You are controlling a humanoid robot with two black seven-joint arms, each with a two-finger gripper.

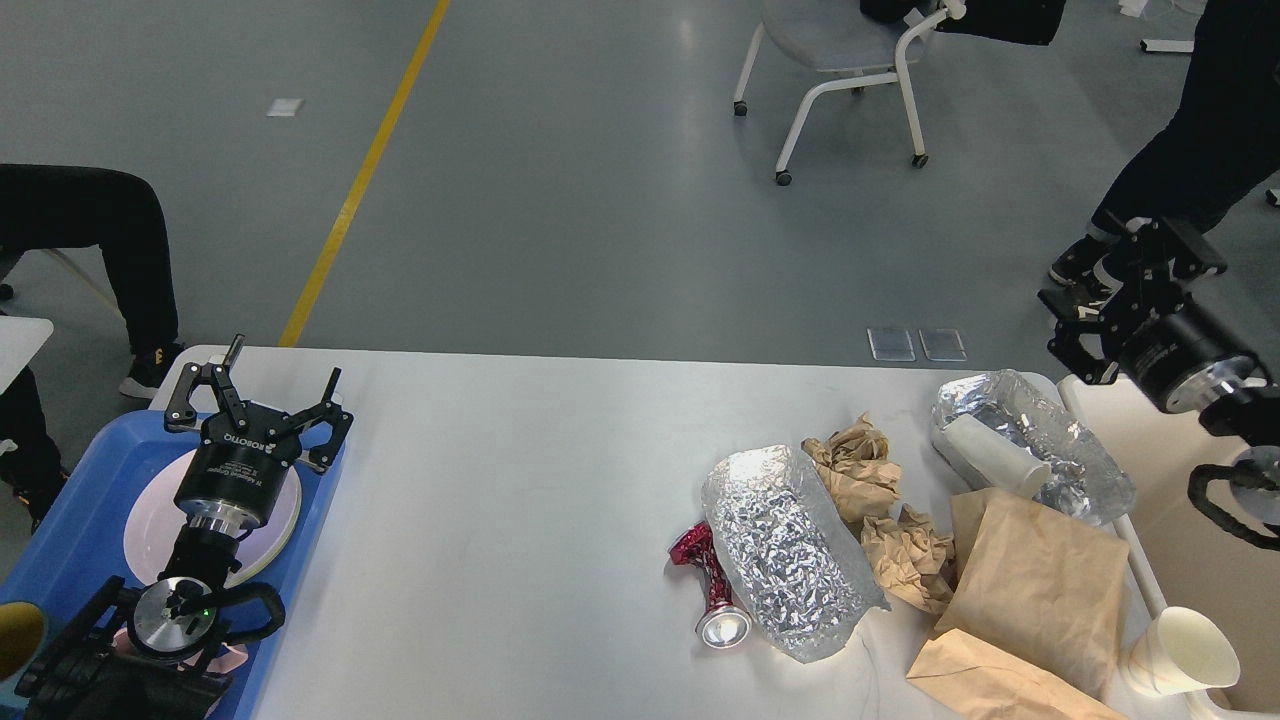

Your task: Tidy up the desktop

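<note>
The white desktop (520,480) spans the lower view. On its right side lie a crushed red can (708,585), a silver foil bag (785,545), crumpled brown paper (860,470), a brown paper bag (1035,580), and a second foil bag (1050,440) with a white cup (990,450) lying against it. A paper cup (1190,650) stands at the right edge. My left gripper (272,385) is open and empty above the blue tray (85,500). My right gripper (1115,285) is open and empty, raised beyond the table's far right corner.
The blue tray holds a white plate (285,515) and a yellow cup (15,640) at its near left. A beige bin (1180,450) stands by the table's right edge. People's legs and a chair (840,60) are on the floor beyond.
</note>
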